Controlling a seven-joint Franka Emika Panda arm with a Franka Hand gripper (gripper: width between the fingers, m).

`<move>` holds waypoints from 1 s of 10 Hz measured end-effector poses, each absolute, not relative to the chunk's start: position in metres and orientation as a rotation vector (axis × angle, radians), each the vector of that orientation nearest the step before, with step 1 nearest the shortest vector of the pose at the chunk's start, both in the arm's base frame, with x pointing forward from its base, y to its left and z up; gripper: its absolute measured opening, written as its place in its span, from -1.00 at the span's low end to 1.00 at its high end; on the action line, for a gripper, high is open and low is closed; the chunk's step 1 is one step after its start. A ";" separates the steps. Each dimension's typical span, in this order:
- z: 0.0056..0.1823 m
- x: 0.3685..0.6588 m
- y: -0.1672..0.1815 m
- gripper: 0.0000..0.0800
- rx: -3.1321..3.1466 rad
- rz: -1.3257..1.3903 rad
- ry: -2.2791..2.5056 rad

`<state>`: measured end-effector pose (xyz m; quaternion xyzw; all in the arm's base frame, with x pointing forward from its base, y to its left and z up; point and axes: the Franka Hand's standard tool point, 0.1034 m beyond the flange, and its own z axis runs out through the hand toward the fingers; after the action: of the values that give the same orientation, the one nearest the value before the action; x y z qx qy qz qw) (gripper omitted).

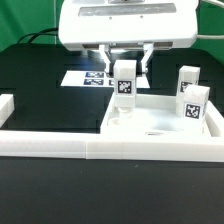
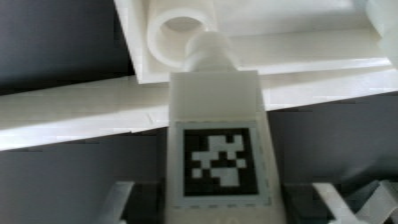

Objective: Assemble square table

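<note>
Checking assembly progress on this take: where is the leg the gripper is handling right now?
In the exterior view the leg stands upright at the tabletop's near left corner, under the gripper; two other legs stand toward that view's right.
</note>
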<state>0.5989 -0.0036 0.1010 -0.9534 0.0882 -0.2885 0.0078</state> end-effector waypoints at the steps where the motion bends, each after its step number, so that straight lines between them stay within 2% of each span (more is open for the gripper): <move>1: 0.099 0.598 -0.004 -0.27 -2.983 -0.897 0.276; 5: 0.092 0.597 -0.010 -0.27 -2.993 -0.892 0.287; 8: 0.080 0.592 -0.001 -0.27 -2.999 -0.864 0.272; 10: 0.080 0.593 0.003 -0.27 -2.997 -0.905 0.276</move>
<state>0.5927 0.0026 0.0795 -0.9536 0.0878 -0.2879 -0.0007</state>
